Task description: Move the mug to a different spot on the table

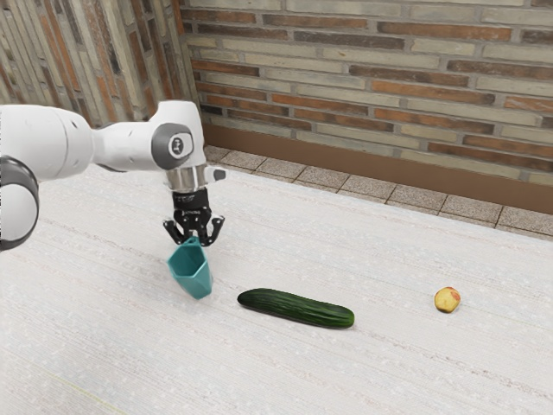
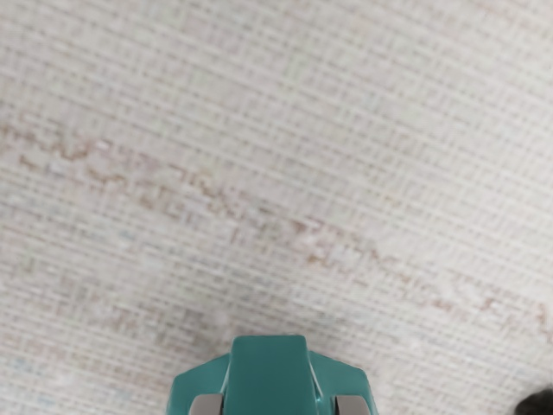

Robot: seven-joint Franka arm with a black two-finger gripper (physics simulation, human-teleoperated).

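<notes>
While the black two-finger gripper (image 1: pixel 193 235) pinches its rim, the teal faceted mug (image 1: pixel 191 268) hangs tilted, well in from the pale woven-textured table's (image 1: pixel 104 346) far edge. A long dark green cucumber (image 1: pixel 295 308) lies just beside it, toward the exterior view's right.

Mug (image 2: pixel 275 372) is cut off by the wrist view's edge, so only part of it shows. Dark blob (image 2: pixel 540 404) near it is cut off too, no clue what. Arm (image 1: pixel 52 143) runs off the exterior view's left. Yellowish lump (image 1: pixel 447 300) is too small to name.
</notes>
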